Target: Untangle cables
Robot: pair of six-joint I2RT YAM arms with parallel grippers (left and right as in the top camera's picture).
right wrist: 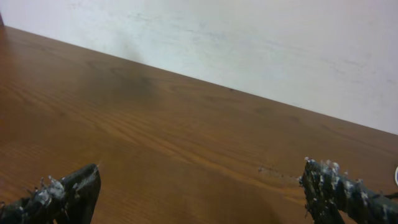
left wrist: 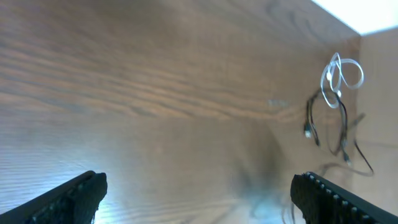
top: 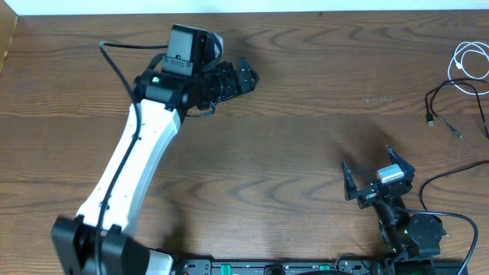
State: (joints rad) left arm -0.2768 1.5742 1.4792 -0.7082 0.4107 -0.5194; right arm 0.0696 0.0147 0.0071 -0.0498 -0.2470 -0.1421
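Observation:
A white cable (top: pixel 469 63) lies in loops at the table's far right edge, and a thin black cable (top: pixel 447 107) with small plug ends lies just below it, the two overlapping. Both show at the right of the left wrist view, the white loop (left wrist: pixel 341 73) above the black cord (left wrist: pixel 323 118). My left gripper (top: pixel 248 76) is open and empty at the back centre, far left of the cables; its fingers (left wrist: pixel 199 194) frame bare wood. My right gripper (top: pixel 367 158) is open and empty at the front right, left of the cables; its fingers (right wrist: pixel 199 196) frame bare wood.
The wooden table (top: pixel 306 114) runs to a pale wall (right wrist: pixel 249 43) at the back. The left arm's white link (top: pixel 137 160) crosses the left half of the table. A thicker black robot wire (top: pixel 451 177) curves by the right arm's base.

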